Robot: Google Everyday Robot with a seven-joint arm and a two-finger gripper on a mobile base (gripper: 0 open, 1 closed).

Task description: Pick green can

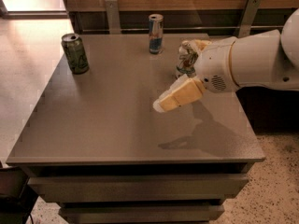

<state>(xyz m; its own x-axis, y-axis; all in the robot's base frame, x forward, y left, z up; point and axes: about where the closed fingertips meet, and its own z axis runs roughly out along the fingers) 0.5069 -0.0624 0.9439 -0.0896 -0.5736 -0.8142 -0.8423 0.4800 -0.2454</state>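
Note:
The green can (75, 53) is dark olive with pale markings and a silver top. It stands upright at the far left of the grey table (107, 125). My gripper (161, 106) hangs over the middle right of the table, well to the right of the green can and nearer the front. Its cream fingers point left and hold nothing. The white arm (252, 59) comes in from the right edge.
A slim blue-and-silver can (155, 33) stands at the back middle. A white can with green and red print (186, 62) is partly hidden behind my wrist. A wooden wall with metal brackets runs behind the table. Drawer fronts (135, 185) sit below the tabletop.

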